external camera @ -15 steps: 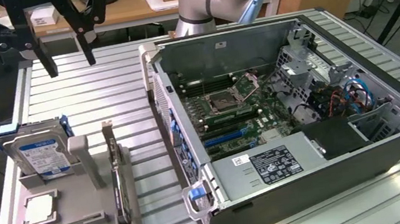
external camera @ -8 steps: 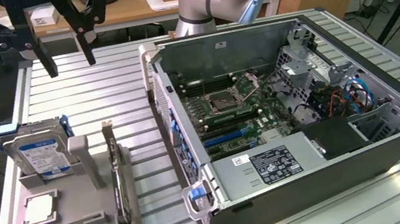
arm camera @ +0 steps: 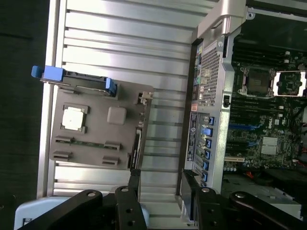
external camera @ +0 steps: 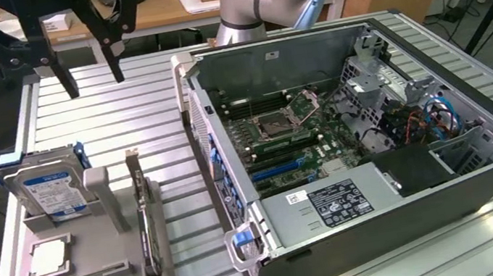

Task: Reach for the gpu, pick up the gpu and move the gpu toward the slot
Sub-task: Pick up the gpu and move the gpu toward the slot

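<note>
exterior view high and oblique, wrist view straight down, both sharing computer case point(external camera: 368, 164)

Exterior view: even, diffuse indoor light, bright enough. Ribbed metal tabletop point(external camera: 107, 122) throws soft glare, strongest in the near corner at the exterior view's right. Computer case point(external camera: 451, 195) interior is darker, its walls shading the motherboard point(external camera: 291, 139). Shadows soft, no hard edges. Slight softness overall; small print on the hard drive point(external camera: 48, 195) label unreadable.

Wrist view: cooler, bluish cast, grainy. Tabletop slats wash out pale. The tool point(arm camera: 160, 191) is a dark silhouette, slightly blurred up close. Floor beside the tabletop nearly black. Grey holder point(arm camera: 96, 139) evenly lit.
</note>
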`<state>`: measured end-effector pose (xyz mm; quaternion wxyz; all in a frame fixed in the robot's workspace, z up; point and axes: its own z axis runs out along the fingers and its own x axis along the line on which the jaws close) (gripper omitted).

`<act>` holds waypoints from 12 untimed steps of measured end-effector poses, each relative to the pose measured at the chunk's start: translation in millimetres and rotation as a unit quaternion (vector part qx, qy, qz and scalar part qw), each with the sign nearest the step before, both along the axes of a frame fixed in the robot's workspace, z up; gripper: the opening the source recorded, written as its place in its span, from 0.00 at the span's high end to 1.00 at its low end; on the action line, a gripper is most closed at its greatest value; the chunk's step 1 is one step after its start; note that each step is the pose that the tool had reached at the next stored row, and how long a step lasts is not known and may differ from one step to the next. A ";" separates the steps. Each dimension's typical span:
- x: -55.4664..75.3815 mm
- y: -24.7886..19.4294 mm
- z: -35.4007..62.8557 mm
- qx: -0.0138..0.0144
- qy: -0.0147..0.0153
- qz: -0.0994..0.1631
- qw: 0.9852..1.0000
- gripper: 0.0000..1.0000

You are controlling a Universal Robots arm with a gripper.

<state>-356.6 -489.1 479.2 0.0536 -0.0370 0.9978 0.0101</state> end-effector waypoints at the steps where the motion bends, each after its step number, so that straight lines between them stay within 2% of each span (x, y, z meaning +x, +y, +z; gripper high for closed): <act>1: 0.0 0.0 0.0 0.000 0.000 0.000 1.000 0.53; 12: 0.0 0.0 0.0 0.000 0.000 0.000 1.000 0.53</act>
